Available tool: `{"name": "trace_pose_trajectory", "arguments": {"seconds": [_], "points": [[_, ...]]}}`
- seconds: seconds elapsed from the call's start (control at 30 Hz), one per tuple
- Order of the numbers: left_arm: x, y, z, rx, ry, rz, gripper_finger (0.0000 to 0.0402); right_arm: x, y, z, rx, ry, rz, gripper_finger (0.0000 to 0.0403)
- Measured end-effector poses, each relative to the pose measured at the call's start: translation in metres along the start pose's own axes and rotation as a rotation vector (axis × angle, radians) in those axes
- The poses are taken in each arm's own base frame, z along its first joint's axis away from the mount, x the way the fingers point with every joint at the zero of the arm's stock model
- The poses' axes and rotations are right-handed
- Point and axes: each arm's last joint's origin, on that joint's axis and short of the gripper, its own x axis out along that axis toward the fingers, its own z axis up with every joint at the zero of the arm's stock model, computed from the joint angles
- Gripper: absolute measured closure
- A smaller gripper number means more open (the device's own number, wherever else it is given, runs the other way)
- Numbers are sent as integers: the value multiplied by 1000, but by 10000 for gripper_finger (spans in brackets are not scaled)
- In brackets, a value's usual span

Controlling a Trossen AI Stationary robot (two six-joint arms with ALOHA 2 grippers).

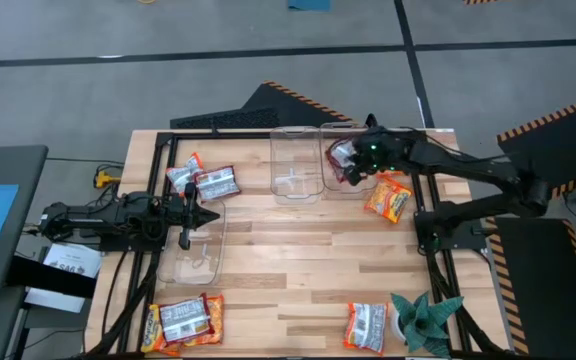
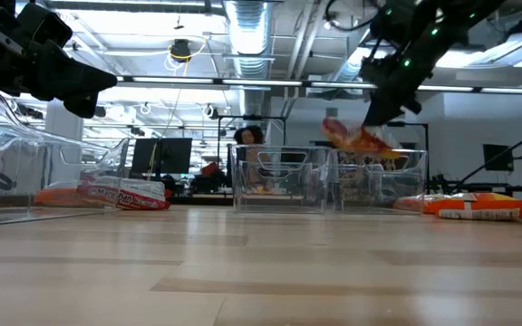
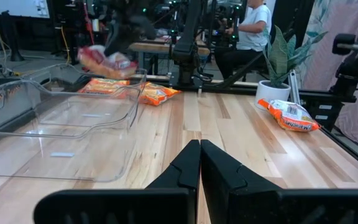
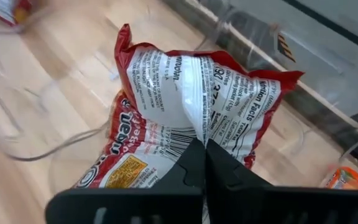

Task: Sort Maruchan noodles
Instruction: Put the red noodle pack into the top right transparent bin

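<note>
Left gripper (image 1: pixel 185 238): centre-left of the high view, over the upper part of a clear bin; its fingers (image 3: pixel 185 171) are pressed together on nothing in the left wrist view.
Left clear bin (image 1: pixel 208 262): lies on the wooden table (image 1: pixel 298 260) below the left gripper, with no packet visible inside.
Upper-left packets: an orange-yellow packet (image 1: pixel 183 172) and a red-and-white packet (image 1: pixel 216 184) touch each other just above the left bin, near the table's left frame.
Lower-left packets (image 1: pixel 183 322): a red-and-white one overlapping orange-yellow ones, hard against the lower edge of the table.
Open room: a wide bare stretch of wood fills the middle of the high view, between the left bin, the upper bins and the lower packets.
Middle clear bin (image 1: pixel 296 190): upper centre; it touches the bin to its right.
Right clear bin (image 1: pixel 334 135): upper centre-right, beneath the right gripper.
Right gripper (image 1: pixel 349 166): upper centre-right of the high view, pinching a red-and-white Maruchan packet (image 4: pixel 185 118) by its back seam; in the low view the packet (image 2: pixel 356 138) hangs above the bin's rim.
Orange-yellow packet (image 1: pixel 388 197): flat on the wood just right of the right bin.
Lower-right packet (image 1: pixel 367 325): orange-and-white, near the lower edge.
Teal plant (image 1: pixel 426 318): lower-right corner, just beside that packet.
</note>
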Motion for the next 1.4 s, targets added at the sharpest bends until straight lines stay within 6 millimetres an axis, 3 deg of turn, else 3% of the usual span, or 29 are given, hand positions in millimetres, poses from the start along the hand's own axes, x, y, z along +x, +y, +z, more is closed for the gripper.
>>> {"name": "trace_pose_trajectory", "arguments": {"seconds": [0.13,0.3,0.53,0.7,1.07,1.2,1.4], "points": [[0,0,0,0,0,0,401,9,1,-2,-8,30,-6,367],[0,0,0,0,0,0,401,6,-1,1,8,6,-9,318],[0,0,0,0,0,0,402,-10,1,3,20,-47,18,220],[0,0,0,0,0,0,401,-31,9,1,-9,-93,66,173],[0,0,0,0,0,0,401,-51,42,-47,-104,-323,325,164],[0,0,0,0,0,0,401,-60,49,-49,-113,-494,412,164],[0,1,1,57,-12,37,401,-68,55,-44,-149,-600,449,164]]}}
